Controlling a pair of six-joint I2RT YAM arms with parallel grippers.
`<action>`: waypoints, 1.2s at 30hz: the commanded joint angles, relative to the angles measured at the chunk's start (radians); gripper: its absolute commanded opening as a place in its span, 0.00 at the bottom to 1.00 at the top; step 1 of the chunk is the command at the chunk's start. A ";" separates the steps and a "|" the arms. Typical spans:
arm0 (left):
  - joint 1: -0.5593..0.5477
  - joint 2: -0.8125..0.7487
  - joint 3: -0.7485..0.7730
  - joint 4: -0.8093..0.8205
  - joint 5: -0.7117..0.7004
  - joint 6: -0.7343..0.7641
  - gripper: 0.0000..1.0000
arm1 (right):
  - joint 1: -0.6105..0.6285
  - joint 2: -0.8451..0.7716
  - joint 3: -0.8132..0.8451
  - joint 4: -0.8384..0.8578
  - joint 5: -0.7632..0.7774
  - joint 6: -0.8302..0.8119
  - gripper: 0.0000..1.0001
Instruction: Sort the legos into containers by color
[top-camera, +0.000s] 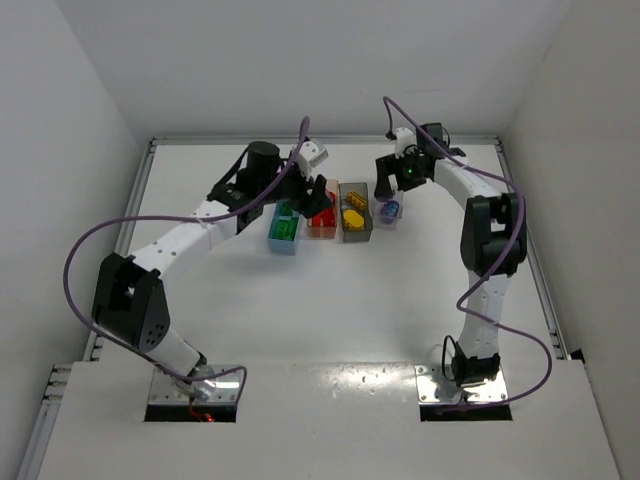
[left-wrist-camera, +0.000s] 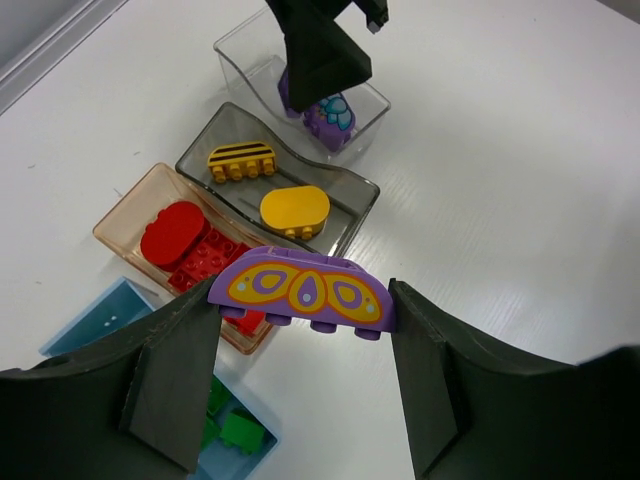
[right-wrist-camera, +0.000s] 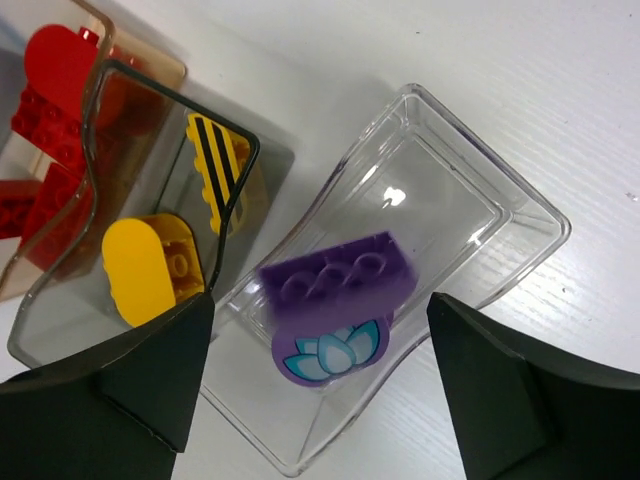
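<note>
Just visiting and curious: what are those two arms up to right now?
Left gripper shut on purple butterfly brick. Right gripper open over clear bin, lotus brick inside. Right gripper may block that bin.

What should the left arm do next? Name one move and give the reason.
Probably carry the purple butterfly brick, held in the left gripper, toward the clear bin, since the other purple brick is there.

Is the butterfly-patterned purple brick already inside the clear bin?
No, the butterfly brick is clamped in the left gripper, well short of the clear bin.
</note>
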 joint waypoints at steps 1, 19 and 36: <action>0.002 0.041 0.058 0.058 0.033 -0.036 0.26 | 0.004 -0.049 0.045 0.020 -0.014 -0.009 0.92; -0.105 0.636 0.582 0.171 0.110 -0.183 0.34 | -0.177 -0.728 -0.418 0.004 0.110 0.062 0.94; -0.124 0.989 0.968 0.095 0.015 -0.213 0.83 | -0.312 -0.920 -0.523 -0.088 0.083 0.073 0.96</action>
